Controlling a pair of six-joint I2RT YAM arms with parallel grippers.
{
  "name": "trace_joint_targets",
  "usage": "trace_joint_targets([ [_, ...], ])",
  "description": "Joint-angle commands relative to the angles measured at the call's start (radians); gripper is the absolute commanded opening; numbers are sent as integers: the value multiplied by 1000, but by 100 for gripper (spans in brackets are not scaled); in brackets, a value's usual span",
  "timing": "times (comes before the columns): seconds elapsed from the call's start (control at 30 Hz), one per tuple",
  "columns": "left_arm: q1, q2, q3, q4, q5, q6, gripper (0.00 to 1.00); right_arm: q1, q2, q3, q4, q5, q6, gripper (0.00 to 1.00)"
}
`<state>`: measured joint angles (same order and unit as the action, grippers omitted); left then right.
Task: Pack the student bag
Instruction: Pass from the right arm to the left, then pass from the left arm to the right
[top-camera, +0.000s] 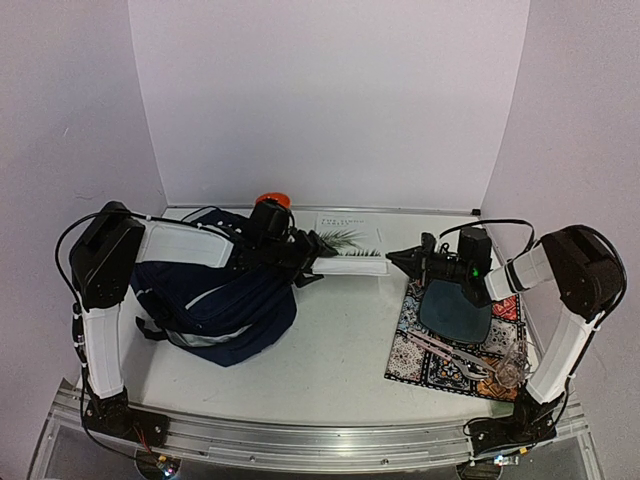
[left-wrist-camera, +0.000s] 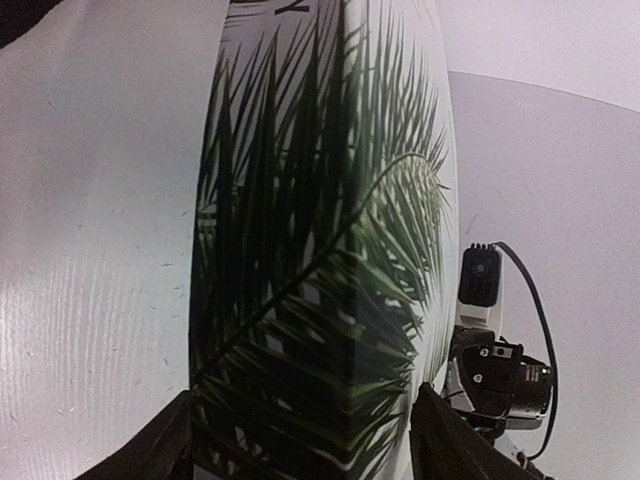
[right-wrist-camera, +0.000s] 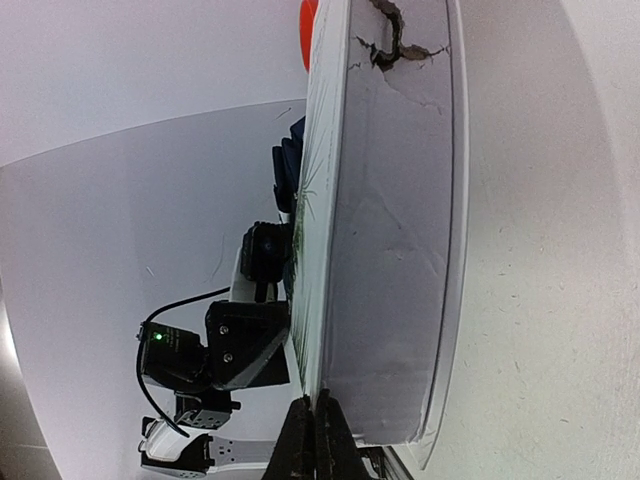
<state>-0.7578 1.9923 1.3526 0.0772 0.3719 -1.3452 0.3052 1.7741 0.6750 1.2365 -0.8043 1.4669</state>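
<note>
Currently the student bag (top-camera: 215, 300) is lying at the left of the table (top-camera: 340, 340), contents hidden; beside it the left gripper (top-camera: 312, 262) is clamping the book (top-camera: 350, 266), the right gripper (top-camera: 393, 258) pinching its far end

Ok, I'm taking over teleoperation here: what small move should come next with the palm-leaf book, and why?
Probably open the right gripper to let go of the palm-leaf book. The left gripper's fingers flank the book's end and hold it clamped. The shut right gripper pinches the other end, and the navy backpack lies by the left gripper.
</note>
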Motion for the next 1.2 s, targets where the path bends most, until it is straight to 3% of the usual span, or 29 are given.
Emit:
trace_joint_targets([
  [0.0, 3, -10, 2, 96, 35, -57, 63, 19, -41, 7, 144, -34, 3, 0],
  [0.13, 3, -49, -9, 113, 13, -54, 45, 22, -49, 1, 143, -25, 3, 0],
  [0.27, 3, -74, -36, 137, 8, -70, 39, 28, -68, -11, 144, -8, 2, 3],
  [0.33, 3, -90, -61, 161, 2, -87, 38, 33, -85, -21, 143, 12, 1, 10],
  [0.5, 3, -126, -92, 200, -17, -108, 38, 60, -156, -75, 122, 126, -3, 53],
  [0.67, 3, -159, -100, 225, -44, -118, 38, 134, -263, -125, -40, 299, -47, 88],
  [0.73, 3, -171, -103, 234, -57, -123, 38, 177, -313, -143, -121, 394, -66, 97],
  [0.9, 1, -191, -108, 261, -68, -139, 38, 270, -408, -189, -221, 617, -36, 98],
  [1.17, -20, -219, -117, 287, -99, -149, 38, 348, -310, -79, -93, 699, -55, 98],
])
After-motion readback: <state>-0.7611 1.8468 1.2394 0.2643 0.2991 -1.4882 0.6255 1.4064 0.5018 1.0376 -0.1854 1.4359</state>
